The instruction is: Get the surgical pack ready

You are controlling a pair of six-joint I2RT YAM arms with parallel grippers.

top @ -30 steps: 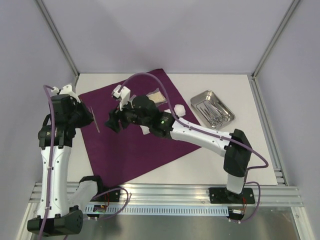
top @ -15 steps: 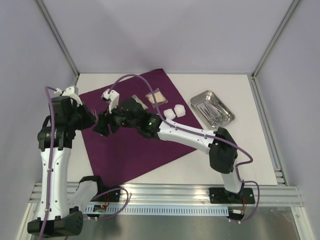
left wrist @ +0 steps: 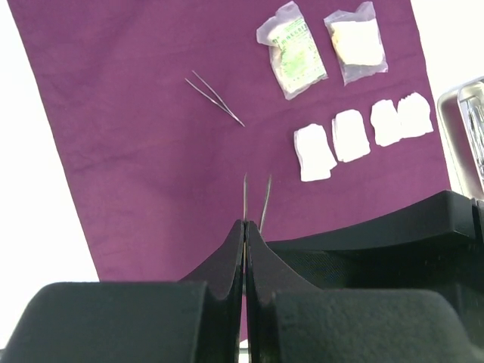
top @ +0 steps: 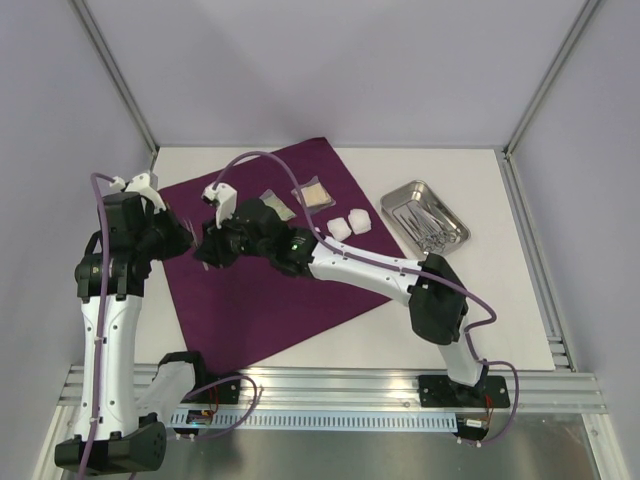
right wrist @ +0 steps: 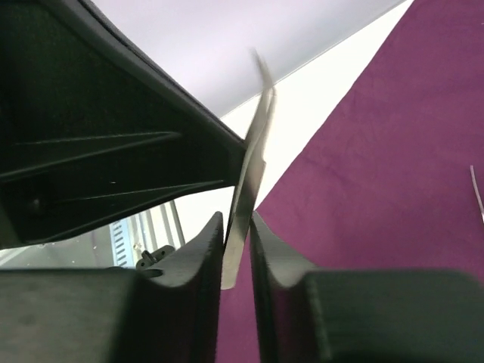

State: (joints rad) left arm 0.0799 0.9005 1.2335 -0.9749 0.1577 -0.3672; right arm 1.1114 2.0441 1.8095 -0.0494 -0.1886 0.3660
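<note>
A white table [top: 450,165] fills the centre, with pale lilac walls [top: 340,70] rising from nine through twelve to three o'clock and a ribbed aluminium rail [top: 350,390] at six.

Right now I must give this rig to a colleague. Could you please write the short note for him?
Left hand: shut on a pair of tweezers, above the purple cloth.
Right hand: its fingers sit on both sides of the same tweezers; I cannot tell if they clamp.
On the cloth: a second pair of tweezers, two clear packets, four gauze pads.
The steel tray stands on the table right of the cloth, with instruments inside.
Done: cloth spread, packets, pads and one pair laid out.
Left: probably finish the handover, place the held tweezers, then handle the tray.
</note>
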